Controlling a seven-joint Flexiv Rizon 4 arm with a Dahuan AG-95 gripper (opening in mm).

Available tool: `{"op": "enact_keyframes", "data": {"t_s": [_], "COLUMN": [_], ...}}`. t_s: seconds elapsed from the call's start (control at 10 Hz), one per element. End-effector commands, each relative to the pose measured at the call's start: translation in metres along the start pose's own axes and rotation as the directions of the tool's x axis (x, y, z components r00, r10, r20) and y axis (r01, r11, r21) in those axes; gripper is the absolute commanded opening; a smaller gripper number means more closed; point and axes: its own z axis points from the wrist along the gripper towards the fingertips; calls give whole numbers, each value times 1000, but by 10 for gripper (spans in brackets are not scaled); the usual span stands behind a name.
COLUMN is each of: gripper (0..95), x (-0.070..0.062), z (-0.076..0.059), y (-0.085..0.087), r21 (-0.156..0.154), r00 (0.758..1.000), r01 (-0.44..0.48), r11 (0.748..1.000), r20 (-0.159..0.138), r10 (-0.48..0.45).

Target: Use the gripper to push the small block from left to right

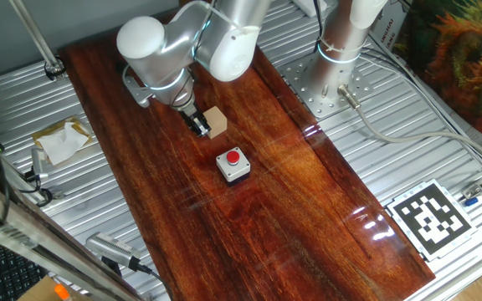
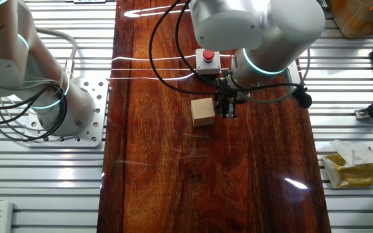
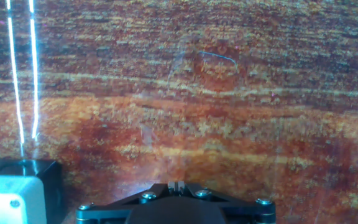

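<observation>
Risk sits mostly at the contact point. The small black two-finger gripper (image 1: 199, 125) hangs low over the glossy red-brown wooden surface (image 1: 308, 217), its narrow fingers appearing pressed together rather than spread, with nothing between them; the hand view shows them meeting at the bottom edge (image 3: 176, 185). The small light-tan wooden cube, the small block (image 1: 215, 121), stands just beside the tip, on the surface, touching or almost touching it; whether they actually meet I cannot tell. In the other fixed view the small block (image 2: 203, 111) lies right next to the gripper (image 2: 227, 110).

A narrow tip against a flat face is an unsteady pusher. If the tip meets the small block off-centre, the cube may well turn and slip past the fingers instead of sliding straight. If the tip rides too high, it could tip the cube or pass over it; too low, and it may scrape the polished surface.

A little farther on stands the grey box with a red button (image 1: 233, 165), near the small block but apart from it. A skewed push could carry the cube, or the arm itself, into that box.

Farther off, the white-and-silver post (image 1: 341, 46) on its perforated metal plate looks well clear of the likely path.
</observation>
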Motion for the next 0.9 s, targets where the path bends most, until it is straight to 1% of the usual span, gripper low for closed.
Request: {"op": "enact_keyframes", "data": {"t_s": [0.1, 0.7, 0.9], "gripper": [0, 0, 0], "x": [1, 10, 10], "z": [1, 0, 0], "y": [0, 1, 1], "r21": [1, 0, 0], "r00": [1000, 1000, 1000], "r01": [3, 6, 6], "r11": [1000, 1000, 1000], "r20": [0, 2, 2], "r10": [-3, -6, -6]}}
